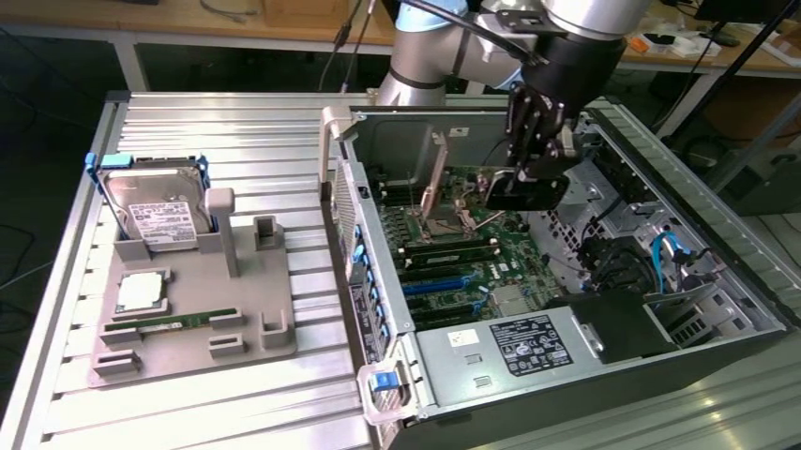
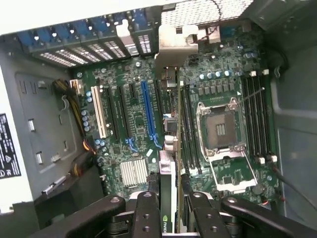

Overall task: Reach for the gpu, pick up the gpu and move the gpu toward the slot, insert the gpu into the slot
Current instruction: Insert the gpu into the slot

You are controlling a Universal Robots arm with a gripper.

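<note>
My gripper (image 1: pixel 532 173) is inside the open computer case, above the green motherboard (image 1: pixel 501 258). It is shut on the gpu (image 1: pixel 519 194), whose black cooler hangs under the fingers. In the wrist view the gpu (image 2: pixel 168 183) shows edge-on, clamped between the two black fingers (image 2: pixel 146 213). Its silver end bracket (image 2: pixel 174 44) points at the case's rear wall. The long blue slot (image 2: pixel 147 111) lies on the board just beside the card's edge, closer to the white slot (image 2: pixel 100 111) than the card is. The card hangs apart from the slot, over the strip between it and the black memory slots.
The square silver processor socket (image 2: pixel 220 130) and more memory slots (image 2: pixel 257 119) lie on the card's other side. The power supply (image 1: pixel 526 342) and drive cage (image 1: pixel 682 309) crowd the case. Outside, a grey fixture (image 1: pixel 188 323) holds a hard drive (image 1: pixel 157 216) and a memory stick (image 1: pixel 169 322).
</note>
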